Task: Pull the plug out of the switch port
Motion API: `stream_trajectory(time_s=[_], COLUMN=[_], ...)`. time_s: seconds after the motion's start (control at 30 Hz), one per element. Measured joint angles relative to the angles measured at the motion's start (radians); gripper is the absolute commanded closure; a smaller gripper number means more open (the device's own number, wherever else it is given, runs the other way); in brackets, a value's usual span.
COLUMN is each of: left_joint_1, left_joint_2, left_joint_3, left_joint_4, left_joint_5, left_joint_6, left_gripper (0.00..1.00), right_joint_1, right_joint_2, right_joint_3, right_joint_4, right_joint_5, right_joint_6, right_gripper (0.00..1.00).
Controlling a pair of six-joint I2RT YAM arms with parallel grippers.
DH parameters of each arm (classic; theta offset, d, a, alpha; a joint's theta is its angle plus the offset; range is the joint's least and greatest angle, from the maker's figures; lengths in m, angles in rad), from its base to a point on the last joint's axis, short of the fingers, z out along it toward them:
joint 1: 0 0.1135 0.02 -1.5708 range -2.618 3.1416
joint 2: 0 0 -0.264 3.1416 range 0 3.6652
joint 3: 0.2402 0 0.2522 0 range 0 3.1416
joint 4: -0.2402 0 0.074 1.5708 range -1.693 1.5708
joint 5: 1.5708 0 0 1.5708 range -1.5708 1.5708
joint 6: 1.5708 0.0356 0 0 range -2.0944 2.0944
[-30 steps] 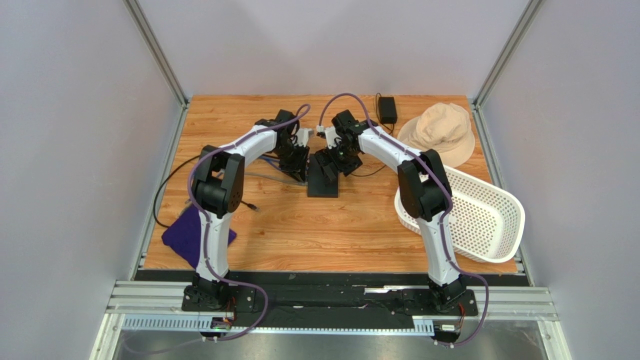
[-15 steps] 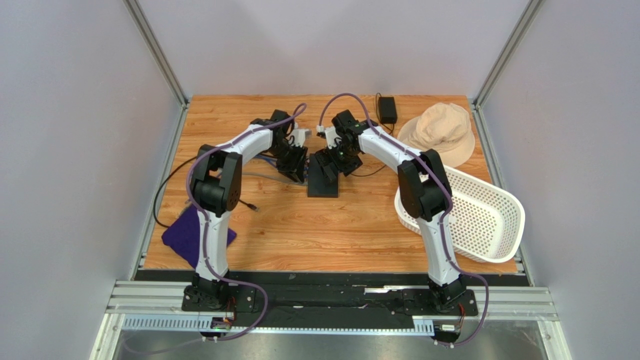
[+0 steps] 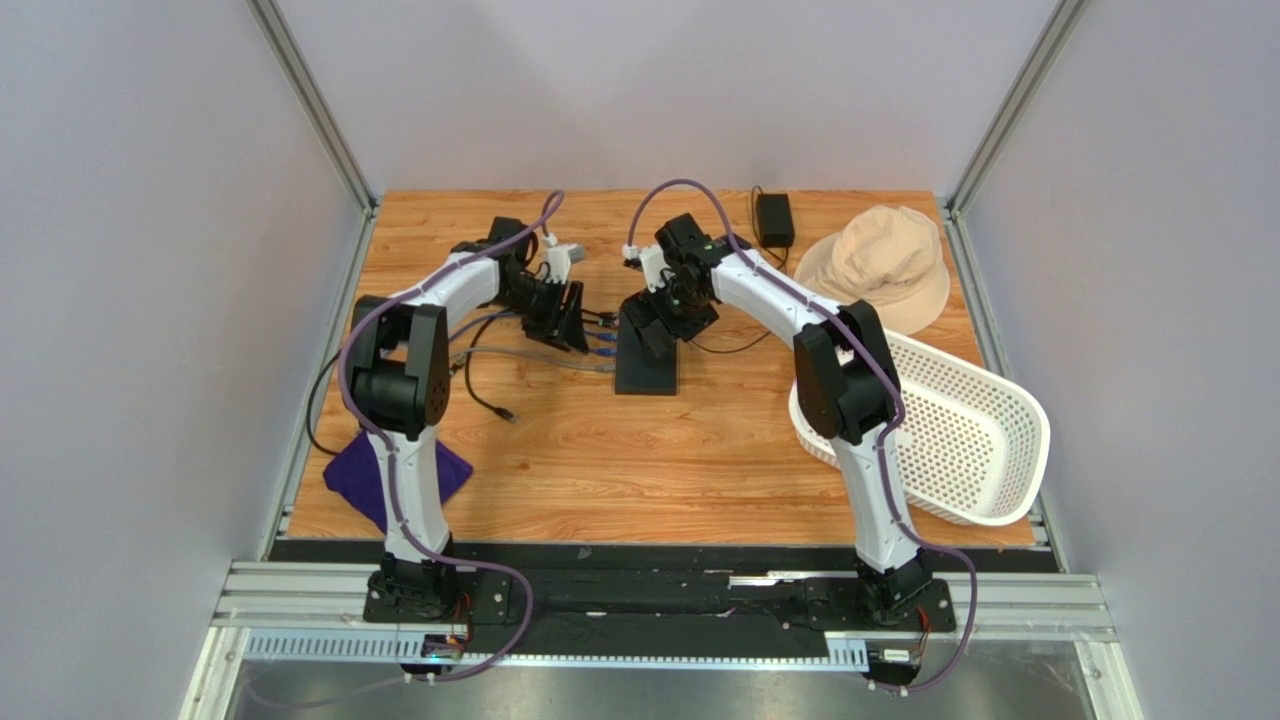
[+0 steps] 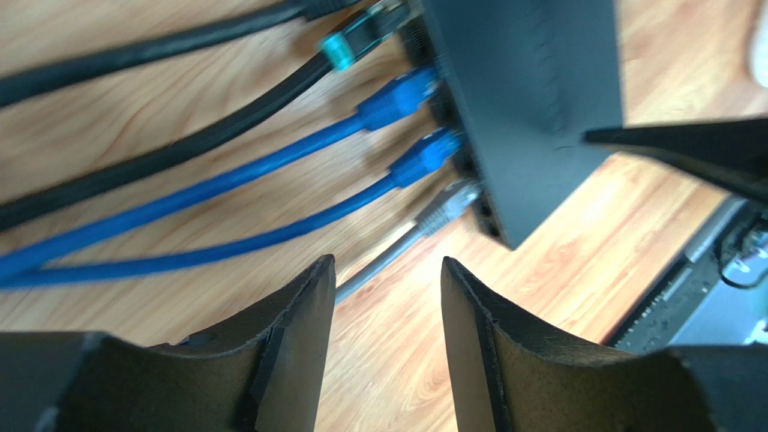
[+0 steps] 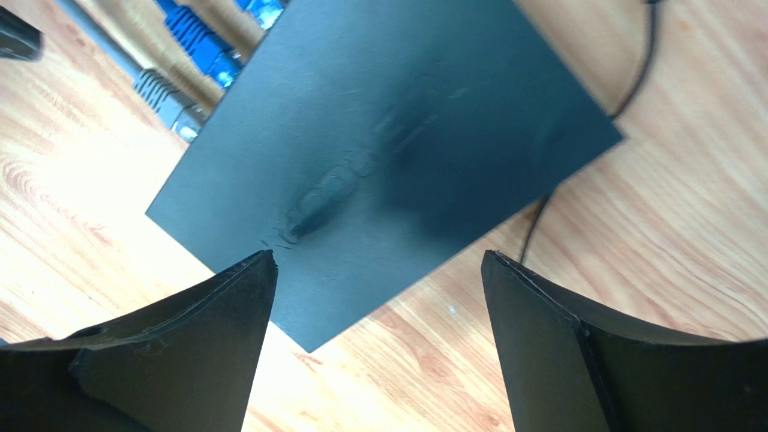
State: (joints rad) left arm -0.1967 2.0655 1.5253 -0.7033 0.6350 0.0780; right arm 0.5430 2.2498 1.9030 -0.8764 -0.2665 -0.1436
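The flat black switch [image 3: 646, 365] lies mid-table; it also shows in the left wrist view [image 4: 532, 99] and the right wrist view [image 5: 388, 153]. Along its socket side sit a grey plug [image 4: 448, 202], two blue plugs [image 4: 424, 155] and a teal-booted plug [image 4: 347, 49]; whether the teal one is seated I cannot tell. My left gripper [image 3: 571, 318] [image 4: 388, 270] is open and empty, a short way left of the sockets, above the grey cable. My right gripper [image 3: 661, 309] [image 5: 379, 261] is open and empty, over the switch's top.
Thick black cables [image 4: 135, 54] run left from the switch. A small black power brick [image 3: 775, 219] sits at the back, a beige hat [image 3: 879, 263] right of it, a white basket [image 3: 947, 428] at the right edge, a purple cloth [image 3: 361, 468] at front left.
My left gripper has drawn back to the left, away from the switch, leaving the blue cables showing between them. My right gripper has shifted slightly left over the switch.
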Motion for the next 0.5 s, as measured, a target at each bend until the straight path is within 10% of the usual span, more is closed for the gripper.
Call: stream_trajectory(time_s=[0.5], left_joint_1=[-0.015], left_joint_2=[0.126], left_joint_3=[0.109], left_joint_4=[-0.044], left_joint_5=[0.169], left_joint_6=[0.008], left_gripper=[0.44], right_joint_1=[0.018], right_joint_2=[0.0], right_joint_3=[-0.017], right_joint_4=[-0.007], right_joint_5=[0.004], right_joint_6=[-0.033], right_gripper=[0.11])
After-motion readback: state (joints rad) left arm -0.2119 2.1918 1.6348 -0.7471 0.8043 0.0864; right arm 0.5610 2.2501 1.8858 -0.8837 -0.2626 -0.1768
